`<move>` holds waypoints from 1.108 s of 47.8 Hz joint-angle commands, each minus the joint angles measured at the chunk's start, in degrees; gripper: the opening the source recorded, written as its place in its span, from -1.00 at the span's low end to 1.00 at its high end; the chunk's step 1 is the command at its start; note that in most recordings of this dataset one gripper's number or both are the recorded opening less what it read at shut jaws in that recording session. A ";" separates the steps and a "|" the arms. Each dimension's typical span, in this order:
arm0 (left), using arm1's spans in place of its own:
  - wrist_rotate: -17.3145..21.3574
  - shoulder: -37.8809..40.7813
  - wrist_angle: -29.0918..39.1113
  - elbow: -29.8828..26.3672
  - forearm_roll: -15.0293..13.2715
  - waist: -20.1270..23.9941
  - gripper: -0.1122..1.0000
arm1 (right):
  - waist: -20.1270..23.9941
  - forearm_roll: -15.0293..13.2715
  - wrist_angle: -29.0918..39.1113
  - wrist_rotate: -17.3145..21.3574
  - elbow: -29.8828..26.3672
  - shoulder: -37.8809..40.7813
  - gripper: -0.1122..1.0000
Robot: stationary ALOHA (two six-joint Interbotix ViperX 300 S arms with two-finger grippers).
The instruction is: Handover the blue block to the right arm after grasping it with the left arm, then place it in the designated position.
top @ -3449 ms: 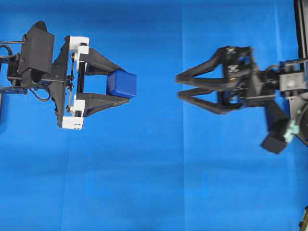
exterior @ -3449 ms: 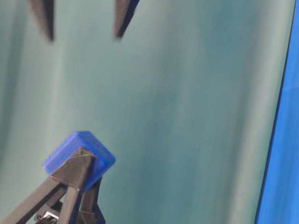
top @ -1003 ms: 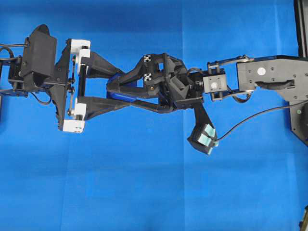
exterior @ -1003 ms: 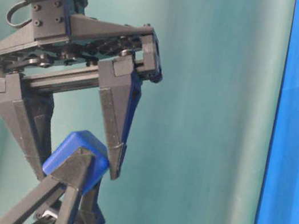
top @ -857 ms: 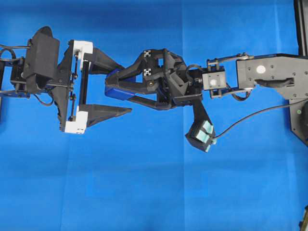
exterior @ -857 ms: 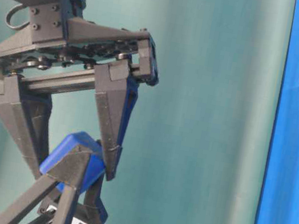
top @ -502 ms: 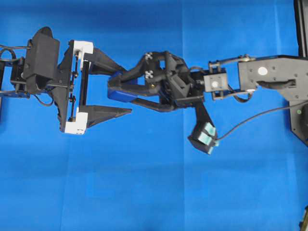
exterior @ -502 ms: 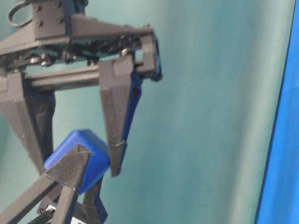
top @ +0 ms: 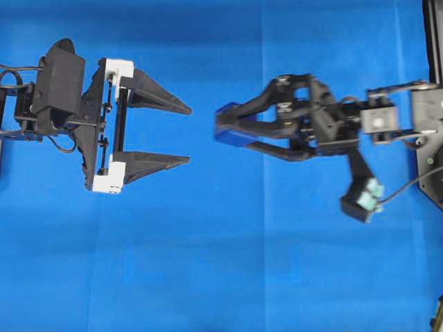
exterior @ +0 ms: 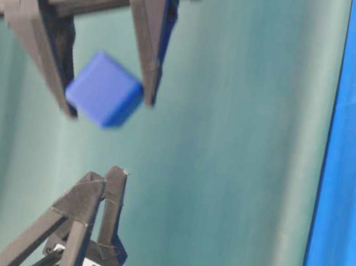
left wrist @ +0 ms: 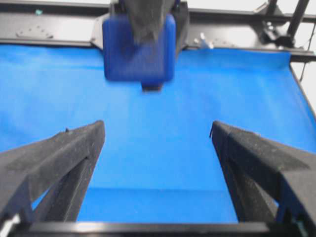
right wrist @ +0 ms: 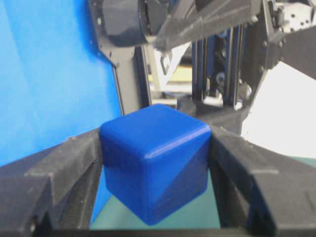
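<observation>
The blue block [top: 225,136] hangs in the air, pinched between the fingers of my right gripper [top: 232,131], which is shut on it a short gap right of the left fingertips. In the right wrist view the block [right wrist: 155,163] fills the space between both fingers, a corner pointing down. My left gripper [top: 189,135] with white brackets stands wide open and holds nothing. The left wrist view shows its empty gripper [left wrist: 157,131] and the block [left wrist: 138,49] ahead. At table level the block [exterior: 105,89] sits above the left fingertips [exterior: 117,177].
A bright blue cloth [top: 221,263] covers the table. A black frame [top: 432,41] runs along the right edge. A teal backdrop [exterior: 244,151] stands behind the arms in the table-level view.
The left gripper opened and let go of the block. The right gripper then drew back to the right with the block, leaving a gap between the two grippers.
</observation>
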 commanded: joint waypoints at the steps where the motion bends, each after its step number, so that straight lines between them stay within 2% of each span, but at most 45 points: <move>1: -0.09 -0.97 -0.35 -0.70 0.09 0.00 0.87 | 0.35 0.18 0.97 0.09 0.70 -3.52 0.05; 9: -0.09 -0.70 -0.35 -0.88 0.09 0.00 0.86 | 0.62 0.18 2.11 0.09 2.29 -6.24 0.05; 21: -0.09 -0.62 -0.35 -1.05 0.09 0.00 0.86 | 0.70 0.35 2.90 0.26 2.20 -6.06 0.05; 24: -0.09 -0.70 -0.35 -0.88 0.09 0.00 0.86 | 0.70 1.14 2.99 0.62 2.20 -6.15 0.05; 28: -0.09 -0.88 -0.35 -0.70 0.09 0.00 0.86 | 0.70 3.96 2.99 2.81 2.20 -6.24 0.05; 38: -0.09 -0.88 -0.35 -0.70 0.09 0.09 0.86 | 0.70 11.95 3.08 13.71 2.20 -6.86 0.05; 45: -0.09 -0.88 -0.35 -0.70 0.09 0.09 0.86 | 0.88 17.58 4.13 25.58 2.11 -8.09 0.05; 49: -0.09 -0.88 -0.35 -0.79 0.09 0.00 0.86 | 0.88 19.42 5.27 33.49 1.93 -8.88 0.05; 53: -0.09 -0.79 -0.26 -0.88 0.09 0.09 0.86 | 0.88 19.51 6.50 39.90 1.93 -9.23 0.05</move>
